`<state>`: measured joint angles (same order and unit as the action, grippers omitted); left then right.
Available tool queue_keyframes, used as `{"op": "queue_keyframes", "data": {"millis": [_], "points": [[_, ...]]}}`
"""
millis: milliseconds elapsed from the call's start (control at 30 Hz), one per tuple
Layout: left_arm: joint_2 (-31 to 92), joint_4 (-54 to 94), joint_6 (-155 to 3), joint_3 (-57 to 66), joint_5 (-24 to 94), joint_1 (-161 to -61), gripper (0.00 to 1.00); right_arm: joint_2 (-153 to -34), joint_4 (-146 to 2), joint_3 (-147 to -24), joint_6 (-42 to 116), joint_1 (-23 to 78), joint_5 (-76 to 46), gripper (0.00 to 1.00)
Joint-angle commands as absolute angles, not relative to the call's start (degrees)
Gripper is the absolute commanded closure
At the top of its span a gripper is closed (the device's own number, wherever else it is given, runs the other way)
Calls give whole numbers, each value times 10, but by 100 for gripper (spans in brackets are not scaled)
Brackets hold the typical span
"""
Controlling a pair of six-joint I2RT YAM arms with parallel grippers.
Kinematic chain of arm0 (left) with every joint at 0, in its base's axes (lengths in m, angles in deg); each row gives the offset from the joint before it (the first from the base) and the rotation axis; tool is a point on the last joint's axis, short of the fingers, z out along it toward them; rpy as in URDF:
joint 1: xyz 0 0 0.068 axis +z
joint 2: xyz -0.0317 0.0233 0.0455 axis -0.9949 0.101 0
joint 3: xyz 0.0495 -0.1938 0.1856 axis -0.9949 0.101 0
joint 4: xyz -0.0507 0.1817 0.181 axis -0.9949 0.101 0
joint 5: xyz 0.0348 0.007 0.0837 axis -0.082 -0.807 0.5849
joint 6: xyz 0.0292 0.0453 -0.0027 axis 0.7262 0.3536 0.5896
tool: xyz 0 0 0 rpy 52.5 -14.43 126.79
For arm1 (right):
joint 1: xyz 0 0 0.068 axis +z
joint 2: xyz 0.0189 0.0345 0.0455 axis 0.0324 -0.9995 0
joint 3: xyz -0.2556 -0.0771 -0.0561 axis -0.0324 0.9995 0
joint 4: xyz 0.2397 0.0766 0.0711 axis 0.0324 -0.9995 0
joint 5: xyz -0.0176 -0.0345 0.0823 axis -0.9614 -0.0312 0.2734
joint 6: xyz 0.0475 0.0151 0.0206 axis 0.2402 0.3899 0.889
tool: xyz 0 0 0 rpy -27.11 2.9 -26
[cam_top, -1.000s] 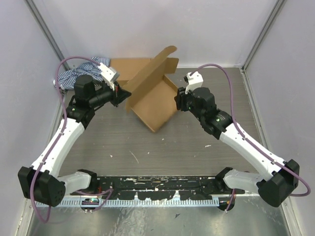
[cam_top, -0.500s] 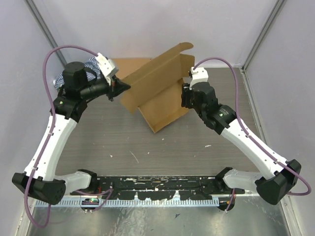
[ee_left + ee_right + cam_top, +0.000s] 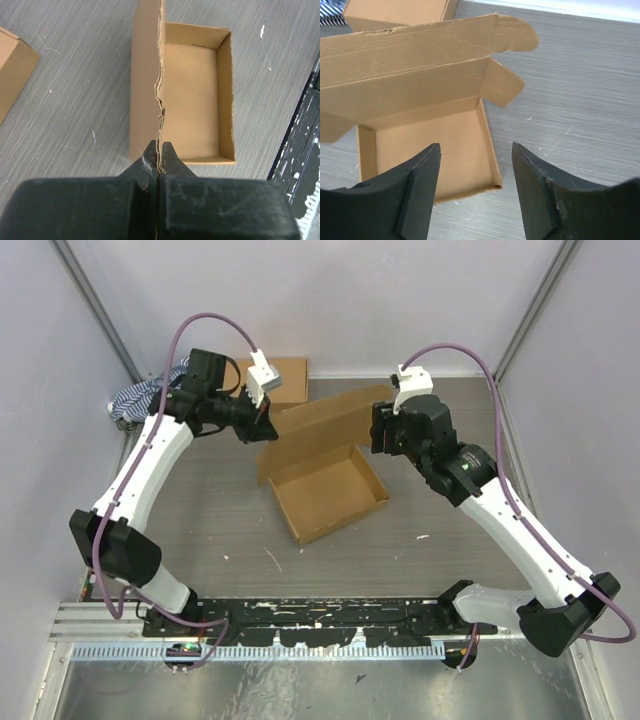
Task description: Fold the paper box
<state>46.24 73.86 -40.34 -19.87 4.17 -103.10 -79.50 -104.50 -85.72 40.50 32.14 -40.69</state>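
Paper box (image 3: 325, 490), plain brown corrugated cardboard mailer, sitting mid tabletop (image 3: 230, 530), tray formed, lid raised. We are working on lid-closing step, pinching lid edge in left jaws; right jaws spread wide, empty, over lid's other end. Likely next: swinging lid down, tucking flaps inside.

Raised lid (image 3: 330, 420) blocks the paper box (image 3: 330, 492) from behind; front lies open.
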Motion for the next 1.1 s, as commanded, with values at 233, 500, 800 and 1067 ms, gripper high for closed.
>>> {"op": "queue_keyframes", "data": {"millis": [233,500,800,1067], "points": [[402,728,-296,-151,90,-1066,100,-855,-1126,-940,352,285,-343,26],[431,752,-274,-195,116,-1065,100,-905,-1007,-887,283,160,-166,34],[439,721,-280,-173,125,-1062,100,-994,-959,-902,204,124,-47,37],[433,682,-300,-149,139,-1060,100,-1036,-914,-891,204,125,-8,45]]}}
